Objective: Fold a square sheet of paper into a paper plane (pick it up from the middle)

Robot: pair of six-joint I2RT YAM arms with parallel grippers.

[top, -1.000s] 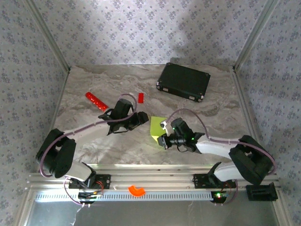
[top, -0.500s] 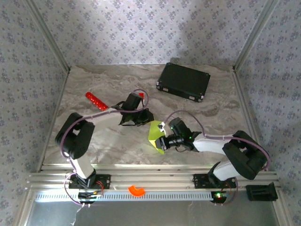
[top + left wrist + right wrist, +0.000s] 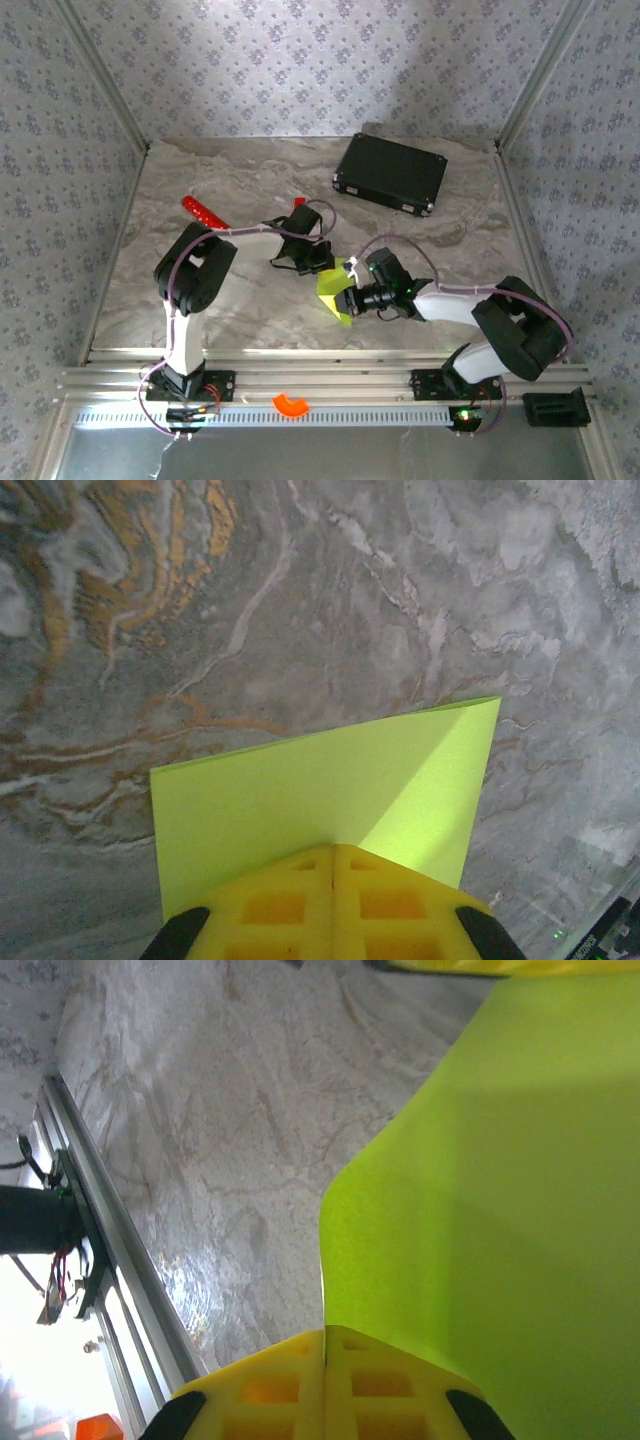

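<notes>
Currently, the left fingers (image 3: 270,905) are pressed fully together, clamping one edge of the square sheet of paper (image 3: 330,780). The right fingers (image 3: 390,1385) are likewise closed, pinching another edge of the same sheet. In the top view, the sheet is held curved between the two wrists, near the middle of the marbled worktop (image 3: 200,180). A black case (image 3: 390,172) lies far right, a red stick (image 3: 204,212) far left, and an orange ring piece (image 3: 291,404) on the near rail.
</notes>
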